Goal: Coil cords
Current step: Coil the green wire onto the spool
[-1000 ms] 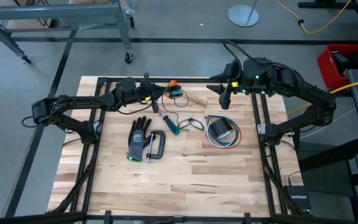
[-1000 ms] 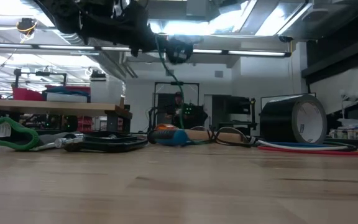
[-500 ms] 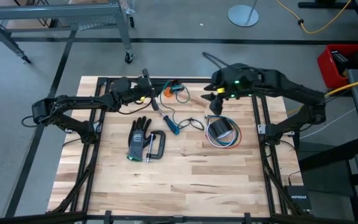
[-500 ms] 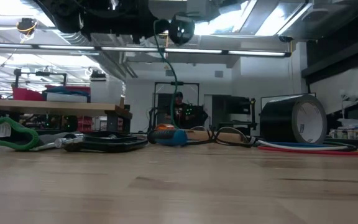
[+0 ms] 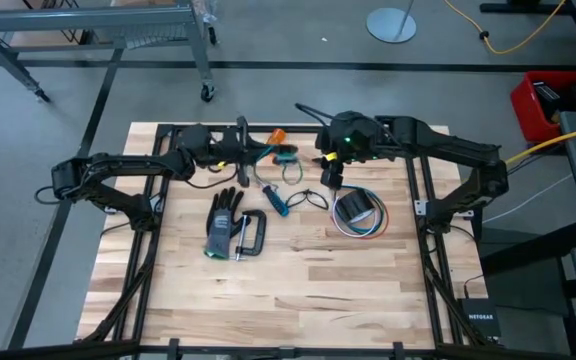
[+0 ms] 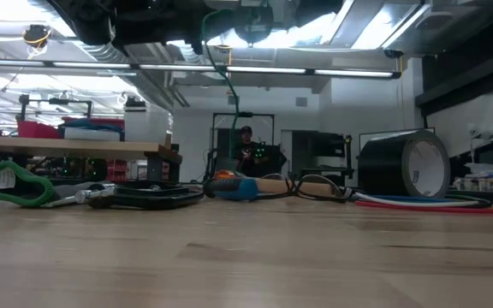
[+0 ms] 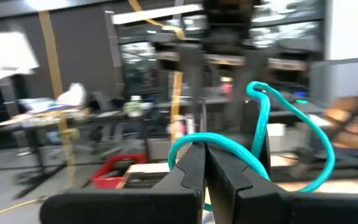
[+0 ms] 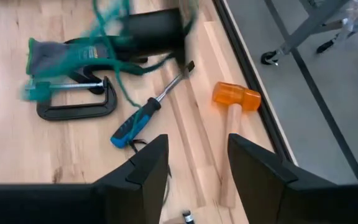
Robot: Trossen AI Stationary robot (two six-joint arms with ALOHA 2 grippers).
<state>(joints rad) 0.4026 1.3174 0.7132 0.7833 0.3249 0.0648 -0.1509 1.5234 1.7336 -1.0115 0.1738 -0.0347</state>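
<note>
Above the far middle of the wooden bench [image 5: 298,290], the left gripper [image 5: 251,153] has its jaws pinched tight on the teal-green cord [image 7: 291,134], which loops up past them. The right gripper [image 5: 330,172] hovers just to its right, jaws parted around nothing. The cord blurs in the right wrist view; its lower end is hard to trace.

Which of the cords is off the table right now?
The teal cord: it is pinched in the shut left gripper and hangs in the air. The black cord and the red, white and blue wires lie on the table.
</note>
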